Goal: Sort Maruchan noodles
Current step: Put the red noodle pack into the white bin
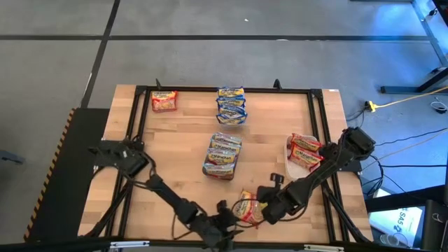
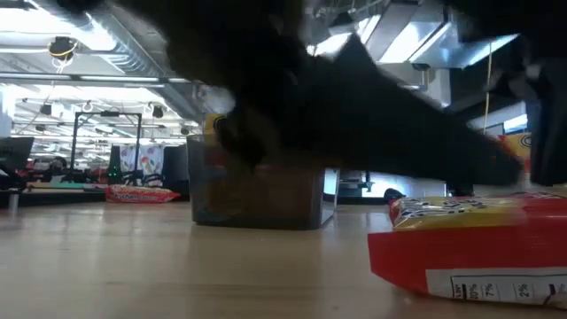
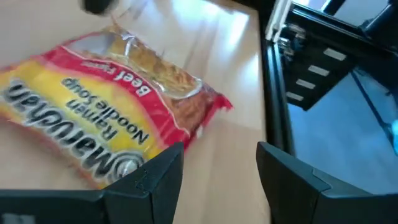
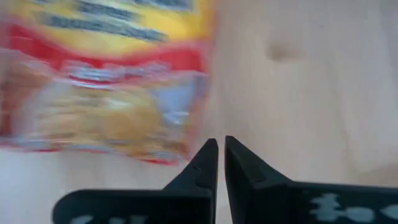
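A red-and-yellow Maruchan beef packet [image 1: 248, 208] lies flat on the table by the near edge, between both grippers. It also shows in the low view [image 2: 469, 248]. My left gripper [image 3: 221, 152] is open at the packet's [image 3: 106, 112] near end, and one finger overlaps its edge. My right gripper [image 4: 221, 144] is shut, its tips beside a corner of the packet [image 4: 106, 93]. Elsewhere sit a red packet [image 1: 164, 100], a blue stack [image 1: 231, 105], several packets in a clear tub [image 1: 222, 155] and red packets [image 1: 306, 152] at the right. My left gripper has one finger [image 3: 158, 171] over the packet's sealed edge [image 3: 134, 171], coming in low from the table's near side; I cannot tell whether it touches. My right gripper's shut fingertips [image 4: 208, 155] stand at the packet's corner [image 4: 186, 149]; whether they touch it I cannot tell.
A dark frame rail [image 1: 318, 133] borders the table top, and its near right side [image 3: 273, 93] runs close to the left gripper. The clear tub [image 2: 257, 190] stands mid-table. Bare wood [image 1: 175, 161] lies between the tub and the left rail.
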